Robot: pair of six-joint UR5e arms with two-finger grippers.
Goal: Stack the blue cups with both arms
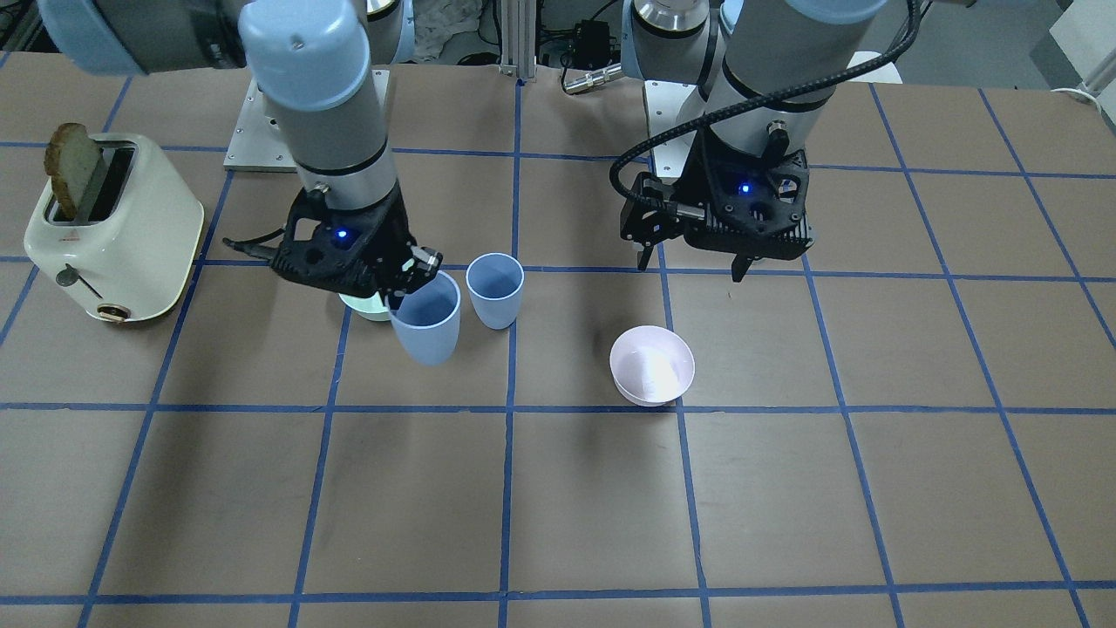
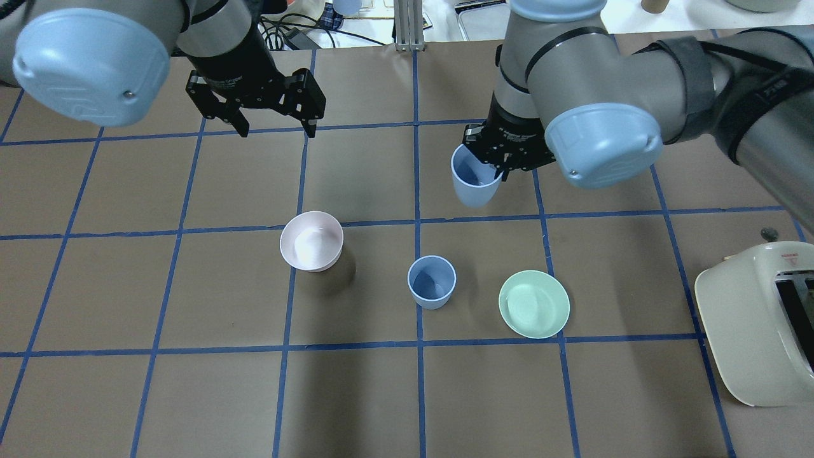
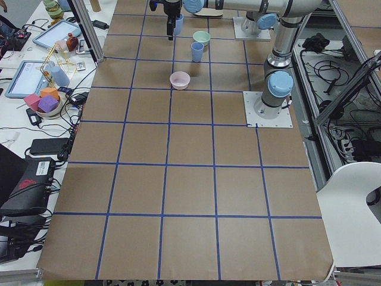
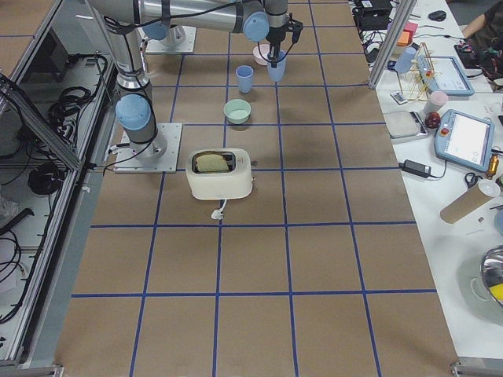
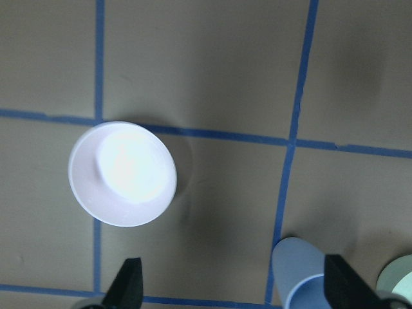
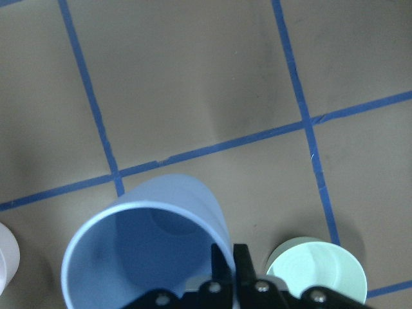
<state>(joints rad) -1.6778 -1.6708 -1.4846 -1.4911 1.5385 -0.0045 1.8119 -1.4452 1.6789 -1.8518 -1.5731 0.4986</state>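
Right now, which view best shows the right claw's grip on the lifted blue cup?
Right wrist-mounted: up close, the right claw pinches the rim wall of the lifted blue cup. Overhead and front-facing show the cup held, with the pinch partly hidden. The side views show it tiny, and the left wrist view shows no grip.

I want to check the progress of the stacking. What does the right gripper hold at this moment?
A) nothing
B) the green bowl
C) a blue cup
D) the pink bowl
C: the right gripper is closed on the rim wall of a blue cup.
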